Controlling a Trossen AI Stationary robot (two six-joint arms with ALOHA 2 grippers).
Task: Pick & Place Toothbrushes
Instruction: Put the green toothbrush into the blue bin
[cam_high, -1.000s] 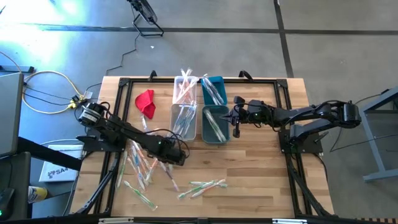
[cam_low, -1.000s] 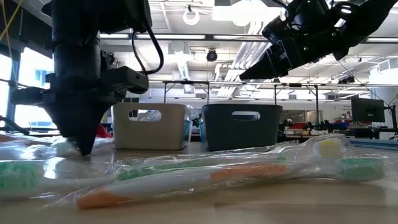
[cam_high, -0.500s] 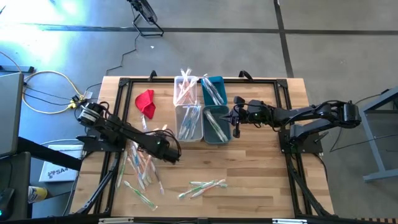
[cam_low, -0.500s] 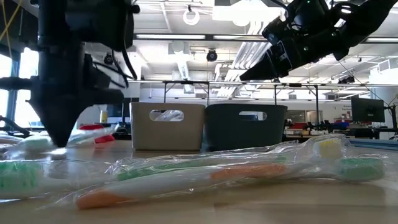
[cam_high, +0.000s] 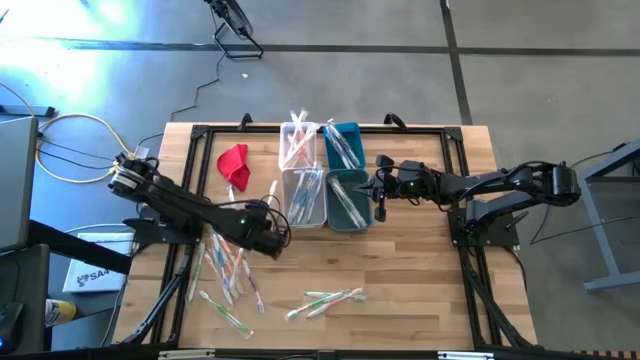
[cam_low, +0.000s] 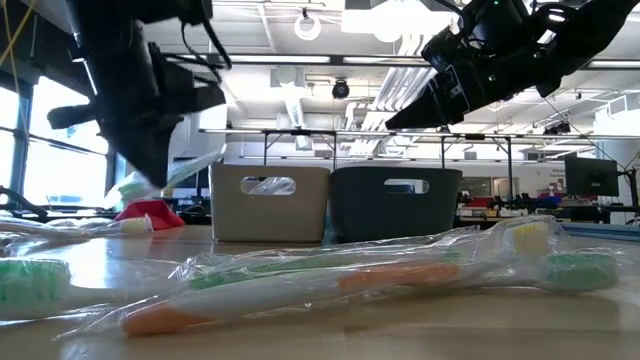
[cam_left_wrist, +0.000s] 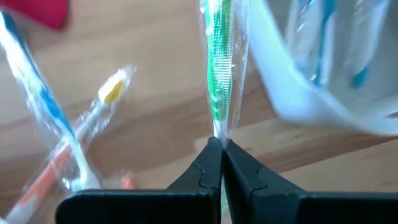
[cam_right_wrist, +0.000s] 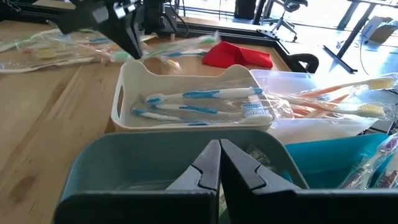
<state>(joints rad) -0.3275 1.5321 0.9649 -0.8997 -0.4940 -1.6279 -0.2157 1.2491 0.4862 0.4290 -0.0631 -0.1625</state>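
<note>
A thin green-handled toothbrush in a clear plastic wrapper (cam_left_wrist: 219, 74) is being held clamped partway along its length in the closed left gripper (cam_left_wrist: 221, 148), lifted off the wooden table (cam_high: 420, 270) beside the white rectangular bin (cam_high: 303, 196). The right gripper (cam_right_wrist: 219, 147) is being kept shut and empty above the teal rectangular bin (cam_right_wrist: 155, 162).

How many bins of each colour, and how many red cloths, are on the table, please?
White or clear bins: 2
Teal bins: 2
Red cloth: 1
Total: 5
</note>
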